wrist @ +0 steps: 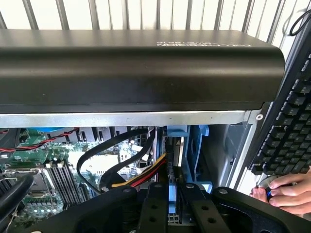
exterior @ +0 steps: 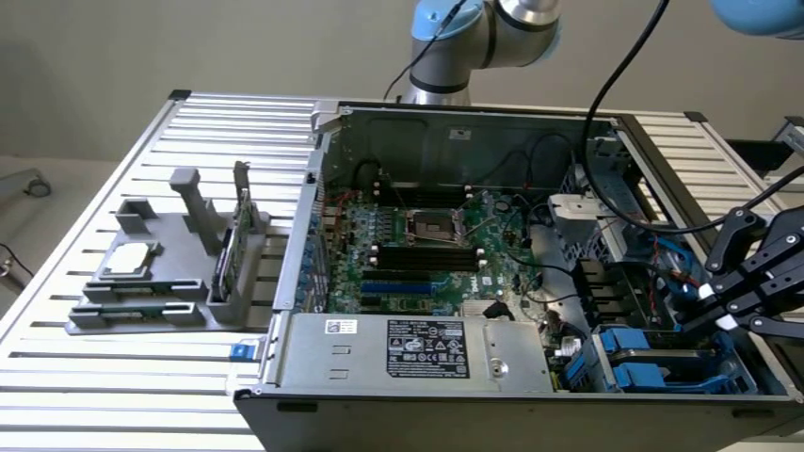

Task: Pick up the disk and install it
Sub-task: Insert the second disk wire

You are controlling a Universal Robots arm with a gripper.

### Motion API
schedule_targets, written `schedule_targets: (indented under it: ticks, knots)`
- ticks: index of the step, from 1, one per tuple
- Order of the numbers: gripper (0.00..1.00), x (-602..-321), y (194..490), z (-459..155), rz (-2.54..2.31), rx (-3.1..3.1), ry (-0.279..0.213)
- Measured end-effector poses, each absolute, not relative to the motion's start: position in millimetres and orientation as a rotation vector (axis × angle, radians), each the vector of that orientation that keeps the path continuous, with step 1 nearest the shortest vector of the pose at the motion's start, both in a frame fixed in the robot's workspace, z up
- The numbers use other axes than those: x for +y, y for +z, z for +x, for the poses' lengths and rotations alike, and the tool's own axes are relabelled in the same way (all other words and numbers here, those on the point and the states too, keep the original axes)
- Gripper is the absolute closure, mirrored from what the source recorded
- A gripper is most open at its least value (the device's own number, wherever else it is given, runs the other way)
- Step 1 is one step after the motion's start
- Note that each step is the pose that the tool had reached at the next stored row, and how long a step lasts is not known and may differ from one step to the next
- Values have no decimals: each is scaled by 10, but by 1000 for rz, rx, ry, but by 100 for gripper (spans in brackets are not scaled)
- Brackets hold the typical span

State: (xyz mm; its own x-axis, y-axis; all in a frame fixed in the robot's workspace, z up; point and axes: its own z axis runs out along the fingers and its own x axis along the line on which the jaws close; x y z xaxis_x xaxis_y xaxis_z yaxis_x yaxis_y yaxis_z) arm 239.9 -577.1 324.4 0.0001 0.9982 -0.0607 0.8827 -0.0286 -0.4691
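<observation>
1. We see the hand [exterior: 726, 306] at the exterior view's right, low over the drive-bay corner of the open case [exterior: 503, 377].
2. In the wrist view the hand [wrist: 173, 206] has its fingers [wrist: 154, 208] drawn narrow, pinching the top edge of a thin upright piece with a pale blue strip; we take this for the disk [wrist: 173, 206], standing on edge.
3. The disk sits down among the blue carriers [exterior: 653, 363] in the bay, just beside a blue frame [wrist: 192, 150] in the wrist view.
4. Black, red and yellow cables [wrist: 131, 167] loop next to it, with the motherboard [exterior: 427, 245] further in.
5. On the slatted worktop [exterior: 75, 377], at the exterior view's left, a grey fixture [exterior: 164, 282] holds a small square chip [exterior: 130, 259] and an upright narrow card [exterior: 241, 202].
6. A person's hand [wrist: 286, 189] is beside a black keyboard [wrist: 291, 131] outside the case in the wrist view.
7. The power supply [exterior: 415, 348] with its label lies at the case's near side.
</observation>
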Motion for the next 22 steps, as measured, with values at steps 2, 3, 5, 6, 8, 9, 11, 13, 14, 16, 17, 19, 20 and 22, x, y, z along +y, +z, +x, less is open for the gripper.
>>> schedule_targets:
  ticks: [2,3,5,6,8,9,11,13,14,16,17,19,20,22]
  knots:
    - [84,-5772,3241,2399,-1985,-1955,551]
    - [84,-5772,3239,2399,-1985,-1955,552]
    - [84,-5772,3235,2399,-1985,-1955,552]
    - [84,-5772,3233,2399,-1985,-1955,552]
    - [84,-5772,3228,2400,-1985,-1955,552]
    - [84,-5772,3227,2400,-1985,-1955,552]
    - [84,-5771,3226,2399,-1985,-1955,551]
    - [84,-5771,3226,2399,-1986,-1953,551]
    - [84,-5771,3226,2399,-1987,-1952,551]
    - [84,-5771,3226,2399,-1989,-1950,550]
    - [84,-5771,3226,2399,-1990,-1948,550]
    - [84,-5770,3225,2399,-1992,-1945,549]
    - [84,-5770,3226,2400,-1993,-1944,549]
    - [84,-5770,3226,2400,-1996,-1941,548]
